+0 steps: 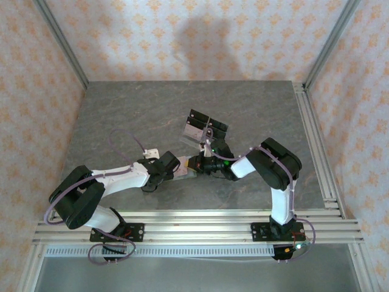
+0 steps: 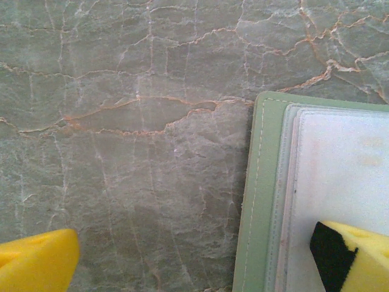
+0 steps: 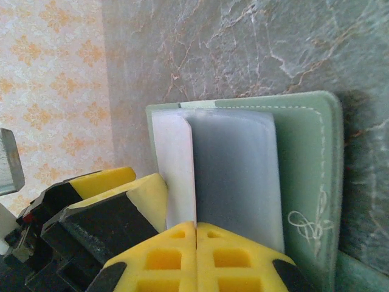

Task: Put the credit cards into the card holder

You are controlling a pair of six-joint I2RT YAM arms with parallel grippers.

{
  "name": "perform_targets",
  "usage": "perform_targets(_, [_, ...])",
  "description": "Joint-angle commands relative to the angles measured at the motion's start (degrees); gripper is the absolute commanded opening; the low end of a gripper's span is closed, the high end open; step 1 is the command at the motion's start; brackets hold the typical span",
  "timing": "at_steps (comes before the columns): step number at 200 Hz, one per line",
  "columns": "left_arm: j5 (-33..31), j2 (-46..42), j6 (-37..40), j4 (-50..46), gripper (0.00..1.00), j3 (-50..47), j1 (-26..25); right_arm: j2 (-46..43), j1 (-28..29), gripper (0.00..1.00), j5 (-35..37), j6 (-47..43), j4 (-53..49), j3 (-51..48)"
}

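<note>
- The left jaws stand spread wide. One yellow fingertip (image 2: 36, 261) hangs over bare surface (image 2: 121, 152) and the other sits over the card holder (image 2: 258, 201). Both are cut off by the lower frame edge, so I cannot tell whether either touches anything.
- The card holder lies open and flat, between the two sets of jaws. Its far side runs out of the left wrist view.
- The right jaws are pressed together, their fingertips (image 3: 237, 255) meeting along a thin seam.
- A pale card (image 3: 173, 164) rises tilted from that seam, apparently pinched by its near edge. The edge itself is hidden between the tips.
- Just beyond the right jaws, beside the card, a frosted grey sleeve (image 3: 237, 176) covers the holder's inner face. What lies under it cannot be made out.
- A yellow-and-black finger of the left jaws sits just left of the right ones, touching or nearly touching the card.
- From above, both sets of jaws are dark shapes hiding the holder's ends, and its middle shows between them. A clear stand (image 1: 203, 126) lies beyond them.
- A small pale rectangle (image 1: 151, 151) lies near the left arm, too small to identify.
</note>
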Motion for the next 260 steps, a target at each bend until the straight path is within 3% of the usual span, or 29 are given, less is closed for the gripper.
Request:
perform_targets(1, [-0.84, 0.45, 0.04, -4.9, 1.0, -2.23, -0.04, 1.05, 0.5, 0.0, -0.65, -0.75, 0.85, 1.08])
perform_targets(81, [-0.88, 0.06, -0.01, -5.09, 1.0, -2.54, -0.07, -1.95, -2.51, 0.0, 0.06, -3.33, -1.6, -1.51])
perform_targets(260, [-0.78, 0.28, -0.15, -4.72, 1.0, -2.69, -0.02, 1.83, 0.17, 0.0, -2.74, -2.32, -1.0, 1.82])
